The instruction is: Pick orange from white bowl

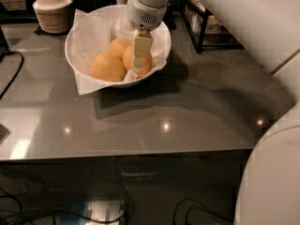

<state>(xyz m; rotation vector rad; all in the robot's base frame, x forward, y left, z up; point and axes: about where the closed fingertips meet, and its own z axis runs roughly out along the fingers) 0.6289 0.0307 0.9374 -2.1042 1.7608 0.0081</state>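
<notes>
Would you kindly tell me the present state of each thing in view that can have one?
hand: above the white bowl, over the orange.
orange: in the bowl, right side, partly covered by the hand.
front paler fruit: resting in the bowl, untouched.
rear paler fruit: resting in the bowl, beside the orange.
white bowl: upright on the table, paper-lined.
beige bowls: stacked, upright, behind the white bowl.

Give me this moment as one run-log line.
gripper: above white bowl, over the orange | orange: in bowl, not yet lifted | beside it: two paler fruits
</notes>
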